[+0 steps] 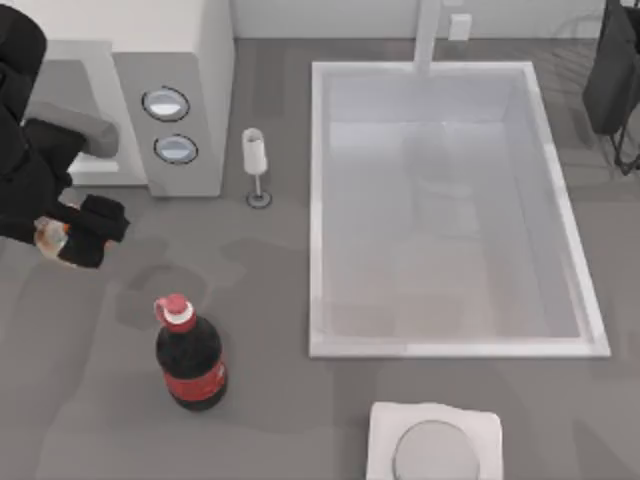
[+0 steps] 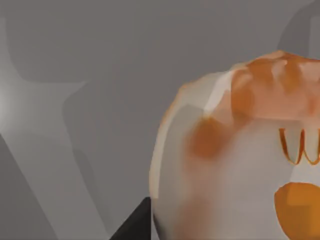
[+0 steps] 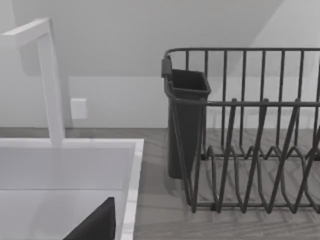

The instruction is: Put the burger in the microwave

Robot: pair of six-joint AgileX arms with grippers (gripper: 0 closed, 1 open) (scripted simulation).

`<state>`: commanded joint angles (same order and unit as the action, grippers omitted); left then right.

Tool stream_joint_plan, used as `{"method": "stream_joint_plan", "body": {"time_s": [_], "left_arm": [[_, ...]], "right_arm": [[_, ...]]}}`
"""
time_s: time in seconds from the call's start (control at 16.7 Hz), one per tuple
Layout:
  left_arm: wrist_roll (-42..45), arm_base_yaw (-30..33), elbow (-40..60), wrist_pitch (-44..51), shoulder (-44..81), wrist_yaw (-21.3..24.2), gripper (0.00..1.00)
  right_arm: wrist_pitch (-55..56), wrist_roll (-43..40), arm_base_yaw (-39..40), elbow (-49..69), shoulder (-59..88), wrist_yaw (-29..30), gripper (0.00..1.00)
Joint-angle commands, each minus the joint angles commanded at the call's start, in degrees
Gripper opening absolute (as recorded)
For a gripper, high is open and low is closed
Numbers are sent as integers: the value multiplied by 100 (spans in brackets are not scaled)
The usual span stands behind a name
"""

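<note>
At the worktop's nine o'clock edge, the burger (image 1: 50, 236) sits grasped in the left tool (image 1: 72, 240), just below the microwave (image 1: 190, 90) cavity. The carry step is underway; next comes a lift toward twelve o'clock, into the opening.

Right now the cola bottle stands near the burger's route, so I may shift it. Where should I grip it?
Judging from the top view, grip the cola bottle around its dark body just below the red cap, coming in level from the side. It stands upright and tapers toward the cap, so the round body suits two fingers. The left gripper is occupied with the burger.
</note>
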<state>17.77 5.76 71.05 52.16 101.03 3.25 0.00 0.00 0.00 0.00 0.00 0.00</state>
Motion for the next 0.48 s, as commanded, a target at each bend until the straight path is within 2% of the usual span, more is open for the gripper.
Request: {"method": "stream_joint_plan", "body": {"time_s": [0.24,0.48], "left_arm": [[-223,-182,-152,-1761,560,217,0],[-553,-490,-436,-4404,1112,359,0]], "right_arm": [[0,0,0,0,0,0,100],[0,0,0,0,0,0,100]]}}
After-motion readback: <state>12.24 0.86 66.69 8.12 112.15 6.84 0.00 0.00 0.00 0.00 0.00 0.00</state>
